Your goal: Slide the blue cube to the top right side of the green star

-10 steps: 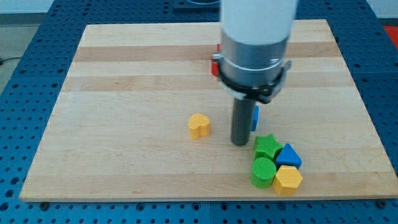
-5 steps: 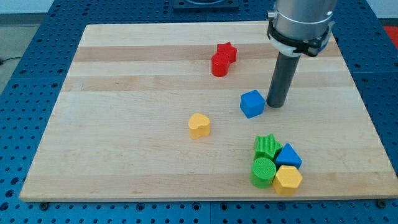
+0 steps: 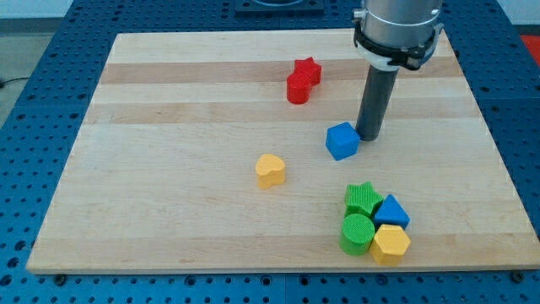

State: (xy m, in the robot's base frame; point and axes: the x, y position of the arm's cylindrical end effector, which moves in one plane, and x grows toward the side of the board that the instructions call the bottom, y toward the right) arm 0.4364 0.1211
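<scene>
The blue cube (image 3: pixel 342 140) sits on the wooden board right of centre. My tip (image 3: pixel 369 135) is just to its right and slightly above, very close to or touching its upper right corner. The green star (image 3: pixel 362 198) lies below the cube, toward the view's bottom right, at the top of a tight cluster of blocks.
A green cylinder (image 3: pixel 357 233), a blue triangular block (image 3: pixel 392 211) and a yellow hexagonal block (image 3: pixel 391 243) crowd against the green star. A yellow heart-shaped block (image 3: pixel 270 170) lies left of the cube. A red star (image 3: pixel 308 70) and a red cylinder (image 3: pixel 297 88) sit near the top.
My tip swung from below-left of the blue cube, round to its right side, then edged slightly left and up toward the cube. The cube has moved a little up and to the right; the other blocks have not visibly moved.
</scene>
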